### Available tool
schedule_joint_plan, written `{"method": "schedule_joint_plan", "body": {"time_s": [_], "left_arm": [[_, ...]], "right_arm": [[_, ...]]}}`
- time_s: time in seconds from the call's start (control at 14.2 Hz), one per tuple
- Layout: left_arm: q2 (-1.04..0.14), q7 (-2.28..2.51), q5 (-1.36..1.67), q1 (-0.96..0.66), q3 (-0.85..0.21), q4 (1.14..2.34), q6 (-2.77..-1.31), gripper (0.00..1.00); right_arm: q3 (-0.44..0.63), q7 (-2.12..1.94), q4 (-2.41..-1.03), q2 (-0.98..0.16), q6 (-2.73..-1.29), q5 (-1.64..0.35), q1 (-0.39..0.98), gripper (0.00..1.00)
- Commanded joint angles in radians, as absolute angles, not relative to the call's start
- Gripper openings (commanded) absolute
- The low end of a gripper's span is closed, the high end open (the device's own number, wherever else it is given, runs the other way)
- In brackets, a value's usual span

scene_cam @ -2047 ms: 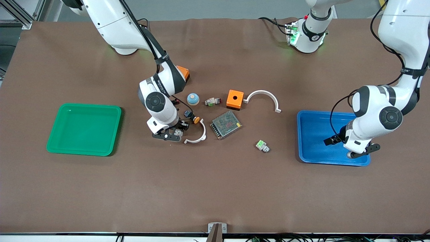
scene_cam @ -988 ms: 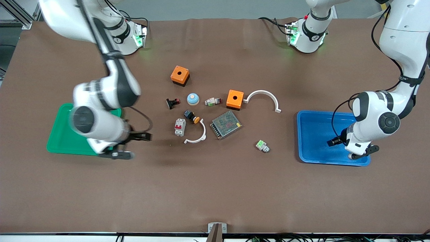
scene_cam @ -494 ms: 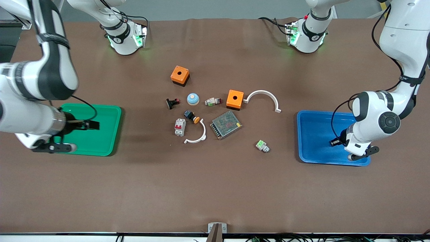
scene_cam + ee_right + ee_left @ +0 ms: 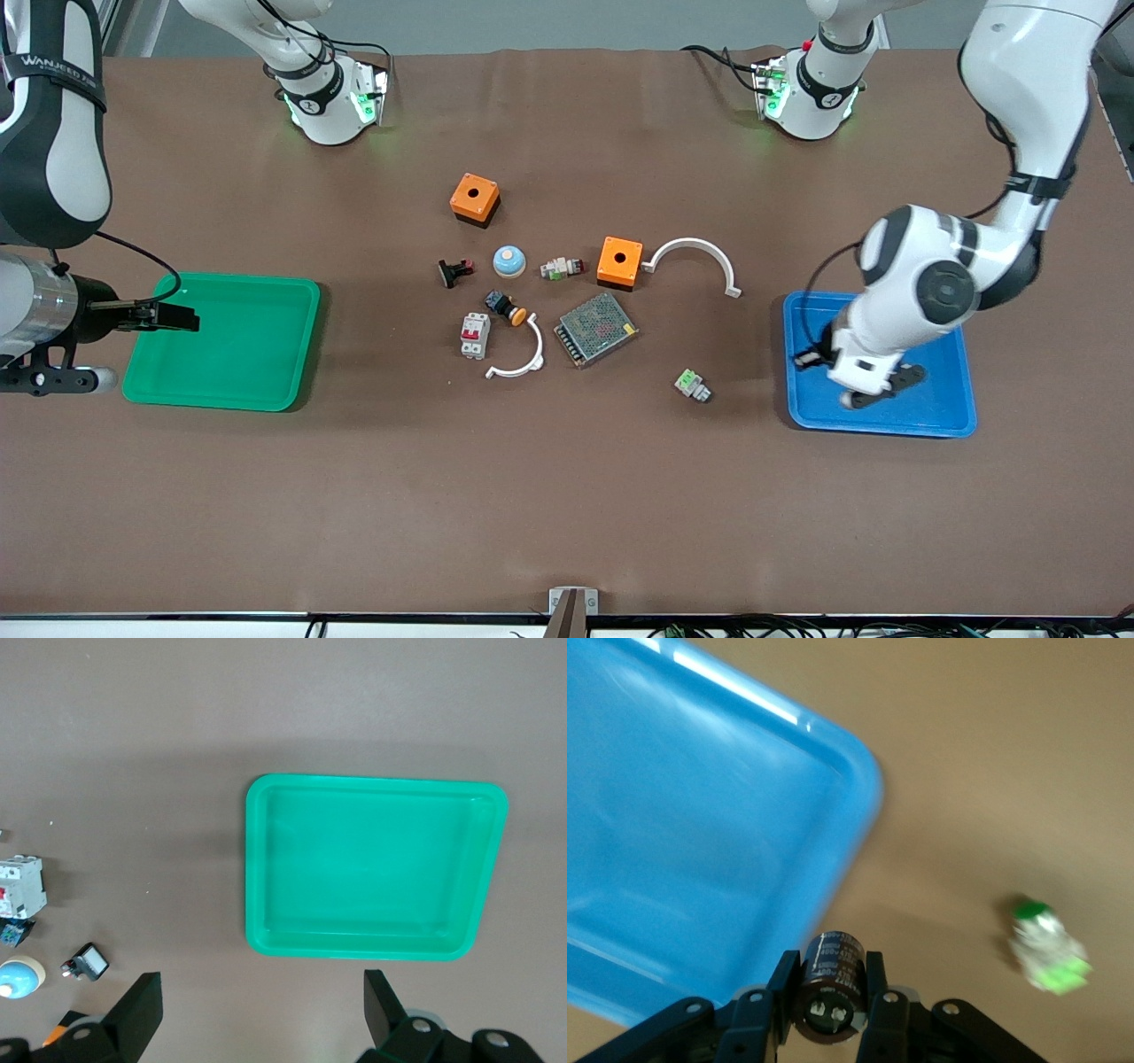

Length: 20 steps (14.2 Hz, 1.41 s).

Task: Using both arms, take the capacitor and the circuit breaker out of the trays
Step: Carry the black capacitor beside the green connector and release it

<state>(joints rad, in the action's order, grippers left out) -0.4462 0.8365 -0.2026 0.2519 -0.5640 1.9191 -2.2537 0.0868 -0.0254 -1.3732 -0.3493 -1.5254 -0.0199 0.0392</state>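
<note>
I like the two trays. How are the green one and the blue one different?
The green tray sits toward the right arm's end of the table; the blue tray sits toward the left arm's end.

The left gripper hangs over the blue tray's edge, shut on the capacitor; the open right gripper is off the green tray.

Both are shallow, rectangular and hold nothing.

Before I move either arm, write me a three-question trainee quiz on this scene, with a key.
1. True or false: the breaker lies in the green tray.
2. What does the left gripper hold? A) green connector B) capacitor C) nothing
3. Fill in: the right gripper, jaws apart, hangs near the ___ tray.

Key:
1. False; it rests on the table beside the white curved piece.
2. B, by the blue tray rim.
3. Green.
</note>
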Motion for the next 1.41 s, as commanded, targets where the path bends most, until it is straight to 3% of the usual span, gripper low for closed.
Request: {"method": "schedule_joint_plan", "body": {"time_s": [0.0, 0.28, 0.78, 0.92, 1.06, 1.13, 1.34], "left_arm": [[-0.462, 1.006, -0.216, 0.168, -0.578, 1.927, -2.249, 0.0], [-0.524, 1.179, -0.224, 0.054, -0.575, 1.919, -2.278, 0.0], [-0.649, 1.302, -0.333, 0.014, -0.571, 1.917, -2.374, 0.06], [-0.672, 1.344, -0.37, 0.014, -0.571, 1.917, -2.404, 0.2], [-0.673, 1.356, -0.385, 0.014, -0.571, 1.916, -2.405, 0.63], [-0.664, 1.358, -0.408, 0.015, -0.571, 1.916, -2.404, 1.0], [-0.626, 1.345, -0.434, 0.034, -0.575, 1.827, -2.34, 1.0]], "right_arm": [[0.071, -0.032, -1.313, -0.354, -1.513, -0.005, 0.002, 1.0], [0.071, -0.035, -1.298, -0.351, -1.511, -0.005, -0.009, 1.0], [0.069, -0.043, -1.301, -0.319, -1.509, -0.011, -0.028, 1.0], [0.071, -0.038, -1.298, -0.311, -1.479, -0.008, -0.032, 1.0], [0.066, -0.034, -1.308, -0.272, -1.465, -0.009, -0.026, 1.0], [0.066, -0.034, -1.318, -0.256, -1.456, -0.014, -0.031, 1.0], [0.067, -0.035, -1.328, -0.201, -1.411, -0.02, -0.031, 1.0]]}}
